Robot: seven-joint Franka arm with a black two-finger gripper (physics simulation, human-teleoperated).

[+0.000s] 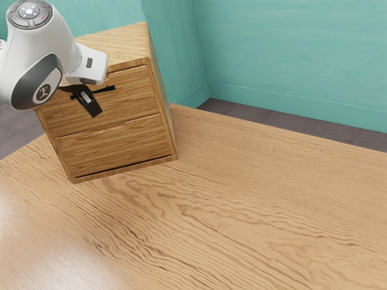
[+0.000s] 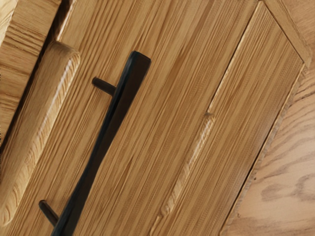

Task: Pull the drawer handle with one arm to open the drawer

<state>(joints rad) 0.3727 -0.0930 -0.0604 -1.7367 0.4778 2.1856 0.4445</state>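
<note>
A small wooden cabinet (image 1: 158, 78) with two drawers stands at the back left of the table. The top drawer front (image 1: 130, 93) carries a thin black bar handle (image 1: 107, 89), seen close up in the wrist view as a long black handle (image 2: 114, 132) on two short posts. My black gripper (image 1: 89, 100) hangs right at this handle, in front of the top drawer, under the white wrist. The top drawer front sits about level with the cabinet face. The lower drawer (image 1: 115, 146) has a wooden ridge pull (image 2: 189, 160).
The cabinet rests on a wide wooden table (image 1: 242, 205) that stretches toward the exterior view's right and front. Teal walls (image 1: 290, 48) and a strip of grey floor (image 1: 314, 124) lie behind it. My white arm (image 1: 36, 54) covers the cabinet's upper left corner.
</note>
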